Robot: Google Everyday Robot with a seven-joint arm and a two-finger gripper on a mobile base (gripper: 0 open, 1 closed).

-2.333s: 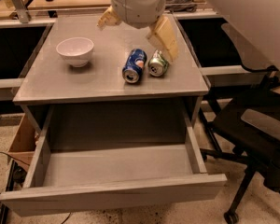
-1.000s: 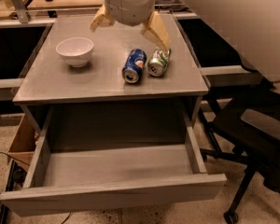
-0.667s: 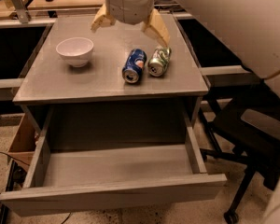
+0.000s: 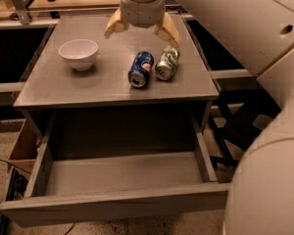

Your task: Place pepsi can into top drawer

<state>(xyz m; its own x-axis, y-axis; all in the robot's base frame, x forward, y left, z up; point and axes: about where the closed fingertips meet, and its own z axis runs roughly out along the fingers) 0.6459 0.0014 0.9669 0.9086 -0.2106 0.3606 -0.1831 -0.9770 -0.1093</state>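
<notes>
The blue pepsi can [image 4: 140,68] lies on its side on the grey cabinet top [image 4: 59,87], silver end toward me. A green-and-silver can [image 4: 166,62] lies just right of it, touching or nearly so. My gripper [image 4: 142,30] hangs above the back of the cabinet top, behind and above both cans, fingers spread wide and empty. One tan fingertip [image 4: 169,33] hovers well above the green can's far end. The top drawer [image 4: 112,199] is pulled open below the cabinet top and nothing is in it.
A white bowl [image 4: 78,53] stands on the left of the cabinet top. My large pale arm [image 4: 245,28] fills the right side. A black chair [image 4: 240,126] stands right of the cabinet. A cardboard box [image 4: 20,148] sits low left.
The gripper has shifted left and slightly toward the back of the cabinet top, still open. The cans, bowl and drawer have not moved.
</notes>
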